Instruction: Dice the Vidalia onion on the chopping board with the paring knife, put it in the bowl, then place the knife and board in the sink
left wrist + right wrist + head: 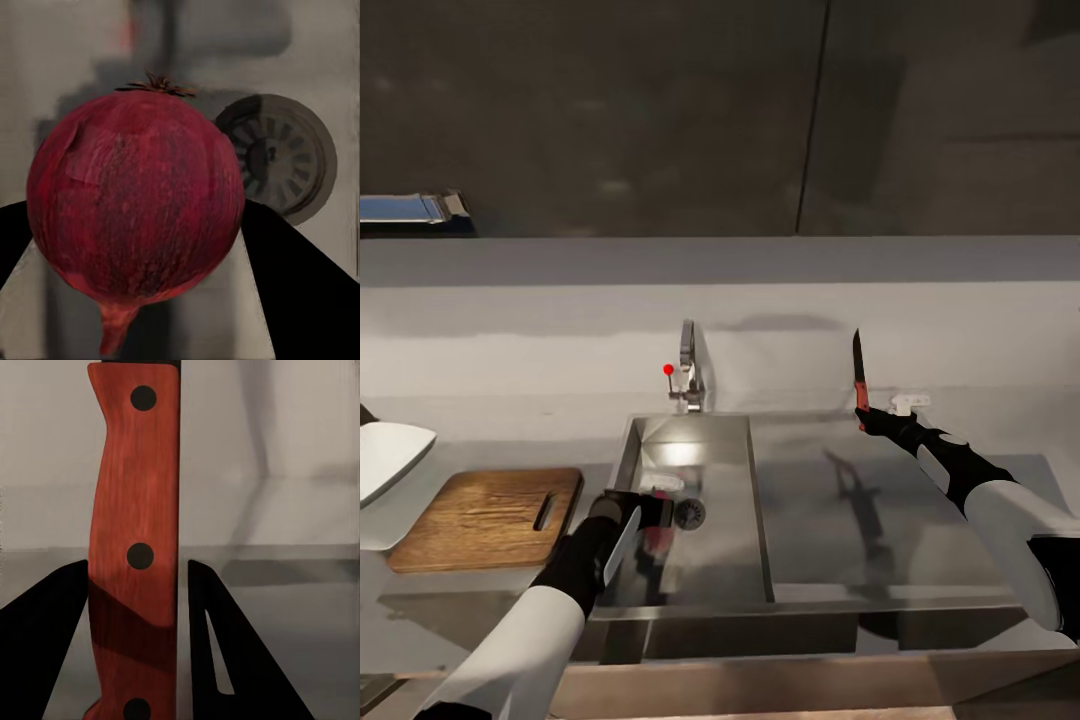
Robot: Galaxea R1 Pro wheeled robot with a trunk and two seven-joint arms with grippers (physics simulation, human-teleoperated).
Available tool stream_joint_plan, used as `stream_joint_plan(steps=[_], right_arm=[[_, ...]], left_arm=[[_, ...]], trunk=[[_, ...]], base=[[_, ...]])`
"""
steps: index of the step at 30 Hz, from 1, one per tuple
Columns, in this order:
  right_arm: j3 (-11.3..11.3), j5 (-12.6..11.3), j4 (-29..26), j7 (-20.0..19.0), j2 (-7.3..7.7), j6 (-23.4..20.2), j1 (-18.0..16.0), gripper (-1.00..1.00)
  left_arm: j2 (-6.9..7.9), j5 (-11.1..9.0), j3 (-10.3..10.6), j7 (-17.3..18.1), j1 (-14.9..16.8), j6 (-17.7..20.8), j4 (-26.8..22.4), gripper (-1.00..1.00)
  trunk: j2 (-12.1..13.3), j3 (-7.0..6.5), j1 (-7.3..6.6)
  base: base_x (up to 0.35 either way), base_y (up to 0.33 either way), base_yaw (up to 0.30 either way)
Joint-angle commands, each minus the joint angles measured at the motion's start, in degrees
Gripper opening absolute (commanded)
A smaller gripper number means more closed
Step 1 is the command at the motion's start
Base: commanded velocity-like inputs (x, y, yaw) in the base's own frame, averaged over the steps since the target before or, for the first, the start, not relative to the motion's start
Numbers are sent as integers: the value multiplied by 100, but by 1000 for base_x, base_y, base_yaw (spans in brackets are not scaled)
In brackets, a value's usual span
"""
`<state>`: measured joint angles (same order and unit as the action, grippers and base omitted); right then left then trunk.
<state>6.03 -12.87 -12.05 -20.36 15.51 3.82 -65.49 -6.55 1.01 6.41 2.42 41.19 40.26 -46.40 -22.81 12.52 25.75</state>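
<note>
In the head view my left gripper (656,516) reaches down into the basin of the sink (732,560). It is shut on the Vidalia onion (657,541). The left wrist view has the dark red onion (135,202) held between the two black fingers (300,285), with the round drain (285,154) behind it. My right gripper (866,416) hovers above the drainboard (860,520), shut on the paring knife (857,372), blade pointing up. In the right wrist view the red-orange handle (135,547) stands between the fingers (45,645). The chopping board (485,518) lies left of the sink, with the white bowl (385,460) at the far left.
The chrome faucet (688,368) with its red knob (668,369) stands behind the basin. A small white object (910,401) sits by the wall near the knife. The grey countertop (490,440) runs along a pale backsplash under dark upper cabinets.
</note>
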Motion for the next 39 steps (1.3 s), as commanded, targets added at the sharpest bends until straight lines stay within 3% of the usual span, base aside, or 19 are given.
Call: stream_joint_plan(steps=[1, 10, 20, 24, 31, 35, 39], right_arm=[[48, -57, 10, -12, 5, 22, -7, -100], [48, -58, 10, -12, 3, 22, -7, -100], [48, -58, 10, -14, -11, 31, -7, -100], [48, -58, 10, -13, -13, 38, -7, -100], [48, -58, 10, -15, -13, 40, -7, -100], [48, -58, 10, -17, -13, 40, -7, -100], [48, -58, 10, -17, -13, 40, -7, -100]], left_arm=[[2, 22, 0, 24, 3, 36, -58, -100], [2, 22, 0, 18, 3, 43, -139, -100], [0, 14, 8, 13, 3, 126, -627, -100], [1, 13, 9, 13, 3, 419, -1034, -100], [4, 13, 9, 13, 3, 600, -1619, -100], [4, 18, 9, 18, 3, 1248, -2187, -100], [11, 21, 9, 21, 3, 1447, -2520, -100]], trunk=[[-11, 2, 4], [-11, -79, 4], [-11, -170, 4], [-11, -206, 4], [-11, -270, 4], [-11, -306, 4], [-11, -342, 4]], base=[[-68, 0, 0], [-230, 0, 0], [-328, 2, 0], [-141, 81, 0], [-15, 20, 0], [-1, 1, 0], [0, 0, 0]])
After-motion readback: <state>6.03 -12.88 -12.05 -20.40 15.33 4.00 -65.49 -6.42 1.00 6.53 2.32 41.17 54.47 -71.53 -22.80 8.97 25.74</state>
